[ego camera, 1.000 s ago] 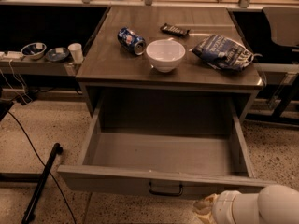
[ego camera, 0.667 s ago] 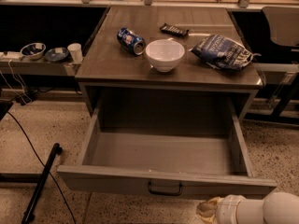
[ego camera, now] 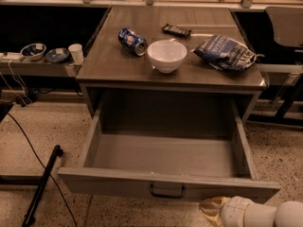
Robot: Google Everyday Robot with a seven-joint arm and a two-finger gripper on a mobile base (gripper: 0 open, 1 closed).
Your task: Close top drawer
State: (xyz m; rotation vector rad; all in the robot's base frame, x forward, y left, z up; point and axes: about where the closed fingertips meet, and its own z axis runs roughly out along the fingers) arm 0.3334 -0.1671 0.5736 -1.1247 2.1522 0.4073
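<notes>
The top drawer (ego camera: pixel 165 186) is a wide grey wooden drawer, pulled fully out from under the tabletop, and its inside is empty. Its flat front panel carries one small black handle (ego camera: pixel 167 192) at the centre. My gripper (ego camera: pixel 209 209) is at the bottom right of the camera view, just below the drawer front and to the right of the handle. Only its pale tip shows, ahead of the white arm (ego camera: pixel 265 214).
On the tabletop (ego camera: pixel 113 65) stand a white bowl (ego camera: pixel 166 56), a blue can (ego camera: pixel 132 41) on its side, a dark snack bar (ego camera: pixel 176 30) and a blue chip bag (ego camera: pixel 226 52). A side shelf (ego camera: pixel 33 67) at left holds bowls and a cup. A black pole (ego camera: pixel 42 186) lies on the floor.
The arm has slid to the right and lower in the view, so less of it shows. The drawer stays open as before.
</notes>
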